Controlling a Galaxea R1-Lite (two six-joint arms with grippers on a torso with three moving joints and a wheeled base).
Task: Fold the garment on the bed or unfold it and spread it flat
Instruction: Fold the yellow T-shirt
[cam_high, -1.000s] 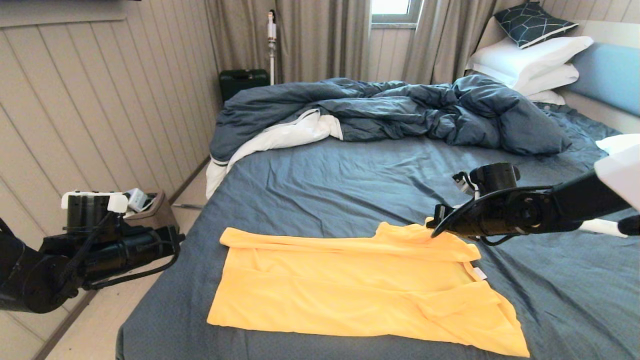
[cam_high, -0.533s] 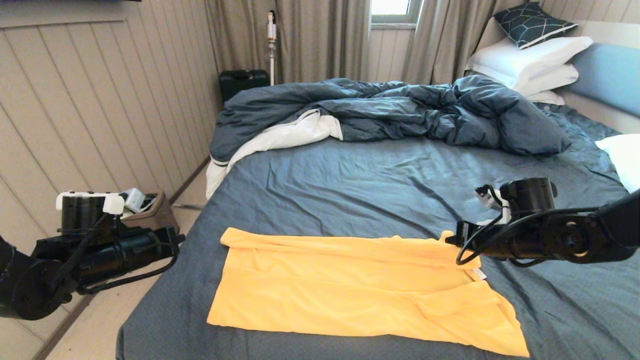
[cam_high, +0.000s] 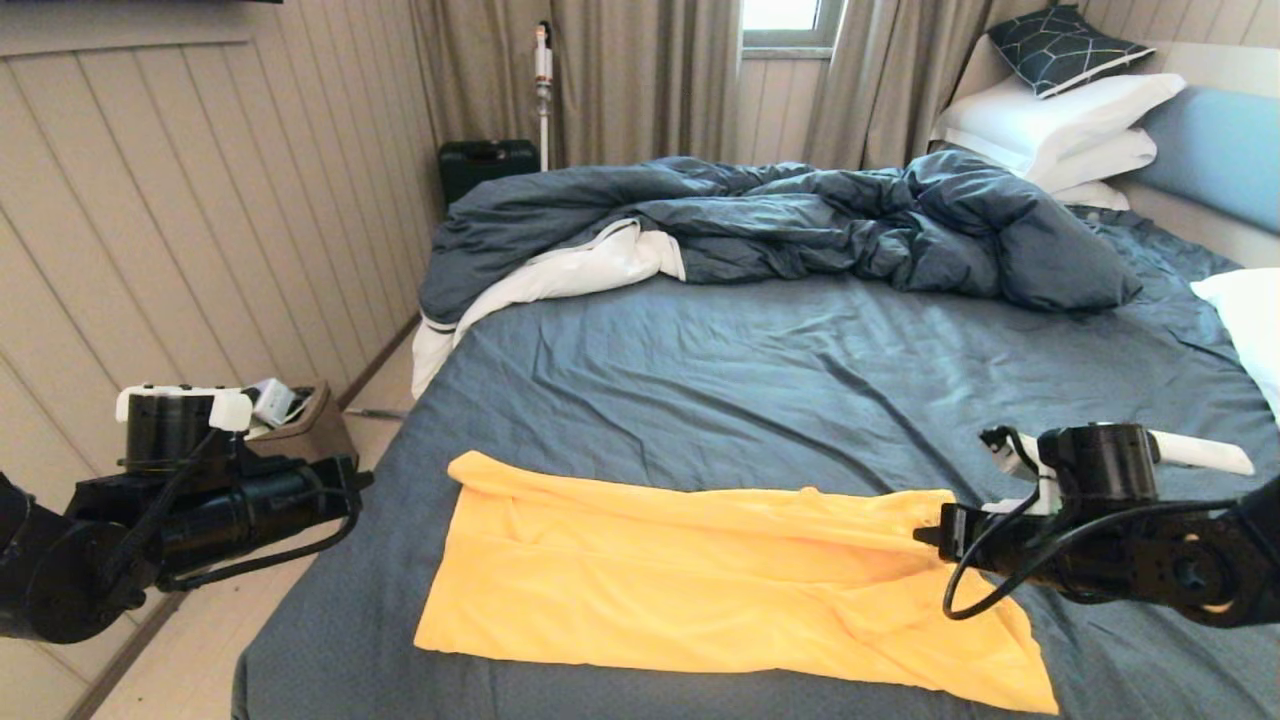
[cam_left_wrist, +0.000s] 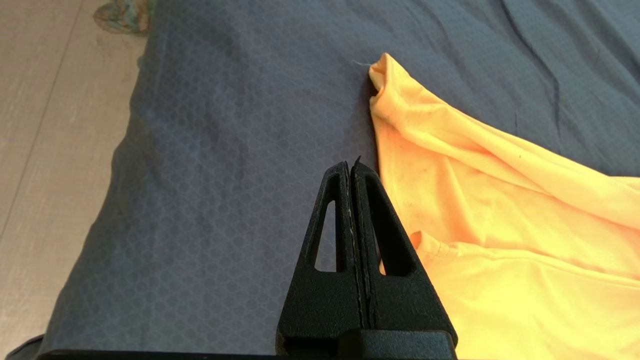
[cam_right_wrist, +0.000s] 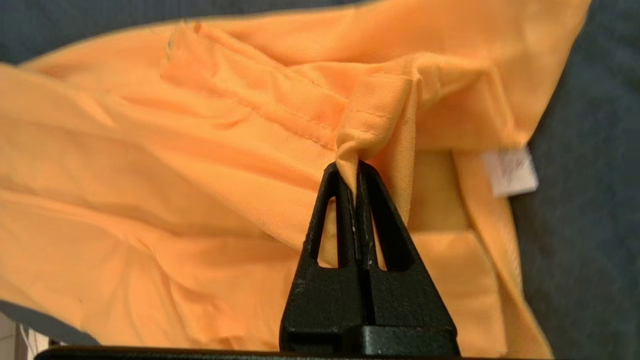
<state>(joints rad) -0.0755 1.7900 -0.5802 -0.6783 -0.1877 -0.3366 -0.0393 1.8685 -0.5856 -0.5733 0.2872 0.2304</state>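
The right tool (cam_right_wrist: 356, 167) is clamped on a bunched fold of the yellow garment (cam_high: 700, 590), pinching the cloth at its tips; in the head view the right tool sits at the shirt's far right corner, low over the bed (cam_high: 760, 380). A white label (cam_right_wrist: 510, 171) shows just beside the held fold. From that grip the garment runs away to the robot's left as a long band, its long axis lying across the near part of the bed, with the far edge rolled over on itself. The left tool (cam_left_wrist: 354, 167) is pressed shut on nothing and hangs off the bed's left side, its tips just beside the shirt's left edge but apart from the cloth. The right arm is thus the one engaged, and the coming move likely turns on drawing the pinched corner toward the robot across the short axis, while the left corner lies nearest the left arm. A rumpled duvet (cam_high: 780, 220) lies well apart at the far side.
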